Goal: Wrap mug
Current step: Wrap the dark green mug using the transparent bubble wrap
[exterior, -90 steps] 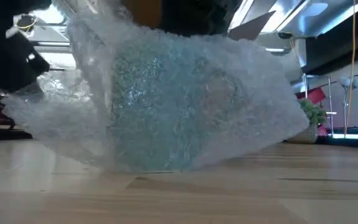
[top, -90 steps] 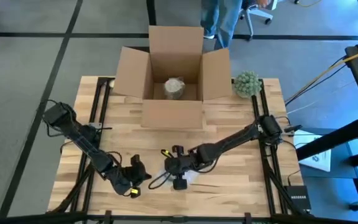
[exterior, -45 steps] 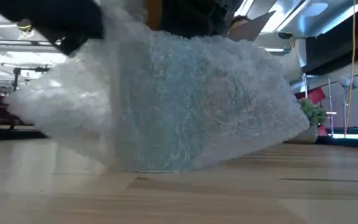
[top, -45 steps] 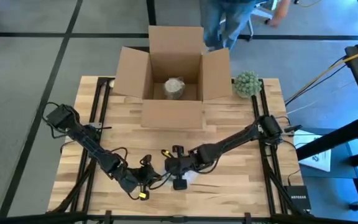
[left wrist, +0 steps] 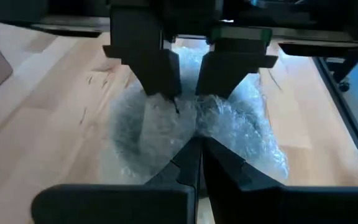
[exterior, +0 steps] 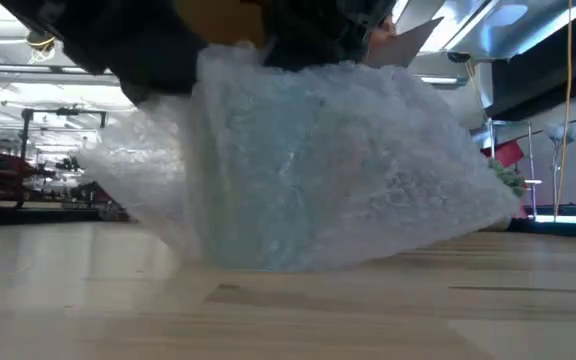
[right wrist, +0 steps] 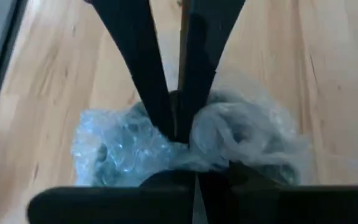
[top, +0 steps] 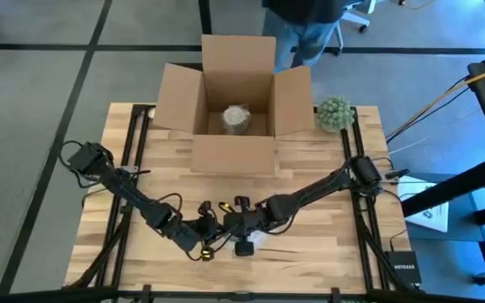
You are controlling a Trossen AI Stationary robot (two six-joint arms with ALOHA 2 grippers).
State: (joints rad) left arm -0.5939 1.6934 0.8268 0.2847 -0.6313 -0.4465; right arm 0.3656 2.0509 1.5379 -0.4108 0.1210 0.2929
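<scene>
The left gripper (left wrist: 197, 146) is pinched shut on the bubble wrap (left wrist: 229, 130) — and the right gripper (right wrist: 188, 158) is pinched shut on it too. The wrapped bundle (exterior: 338, 170) sits near the table's (top: 327, 244) front edge, well apart from the cardboard box (top: 234, 105) — bare wood lies between.

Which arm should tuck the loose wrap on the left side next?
Left, probably. The left gripper is shut at the bubble wrap's left flap, while the right gripper pinches the wrap between its fingers.
</scene>
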